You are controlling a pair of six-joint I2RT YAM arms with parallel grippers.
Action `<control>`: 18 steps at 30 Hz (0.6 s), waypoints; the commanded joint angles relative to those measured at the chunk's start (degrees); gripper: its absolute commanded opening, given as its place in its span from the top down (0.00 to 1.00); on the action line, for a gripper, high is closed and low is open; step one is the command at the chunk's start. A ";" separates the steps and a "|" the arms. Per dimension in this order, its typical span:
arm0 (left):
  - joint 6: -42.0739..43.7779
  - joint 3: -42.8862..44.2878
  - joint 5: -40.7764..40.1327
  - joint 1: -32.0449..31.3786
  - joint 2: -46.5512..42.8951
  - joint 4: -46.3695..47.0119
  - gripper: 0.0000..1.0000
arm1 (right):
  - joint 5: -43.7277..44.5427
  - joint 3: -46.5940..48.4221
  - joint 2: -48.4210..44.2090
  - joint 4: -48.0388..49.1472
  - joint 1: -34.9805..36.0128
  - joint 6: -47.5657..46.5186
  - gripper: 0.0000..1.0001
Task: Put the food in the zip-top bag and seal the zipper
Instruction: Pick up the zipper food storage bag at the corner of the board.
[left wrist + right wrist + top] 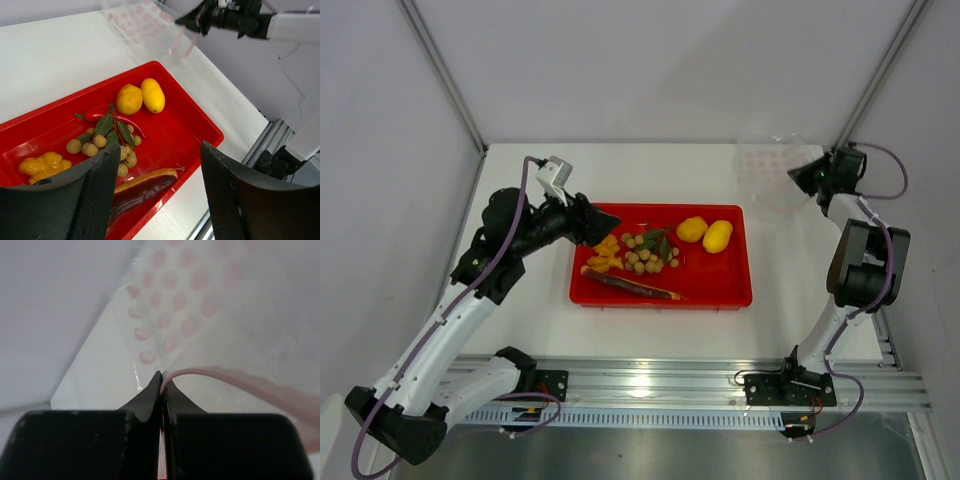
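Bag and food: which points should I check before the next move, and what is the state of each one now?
1. The right gripper is shut on the zipper: ok.
2. The bag has its mouth open wide enough for food: cannot tell.
3. The left gripper is open: ok.
4. The left gripper is over the tray, close to the stick: ok.
5. The food is in the bag: not ok, all of it lies in the tray.
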 commanded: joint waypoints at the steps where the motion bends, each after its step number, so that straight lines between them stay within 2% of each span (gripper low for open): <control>1: 2.48 3.83 -2.06 -1.03 -1.28 -2.31 0.32 | -4.84 11.25 -9.96 -8.20 8.74 -8.26 1.00; 5: 2.66 6.12 -5.93 -1.12 -3.74 -5.38 0.27 | -4.24 18.64 -15.58 -18.83 19.80 -13.90 1.00; 10: 2.66 8.49 -11.90 -1.20 -8.92 -9.25 0.27 | -3.54 24.96 -20.33 -23.33 34.82 -16.01 1.00; 13: 2.48 10.16 -13.23 -1.20 -13.06 -10.48 0.28 | -0.56 28.66 -20.52 -27.72 43.78 -19.09 1.00; 18: 1.43 14.29 -11.39 -1.29 -15.96 -15.22 0.31 | 1.74 28.85 -19.73 -30.19 53.48 -20.32 1.00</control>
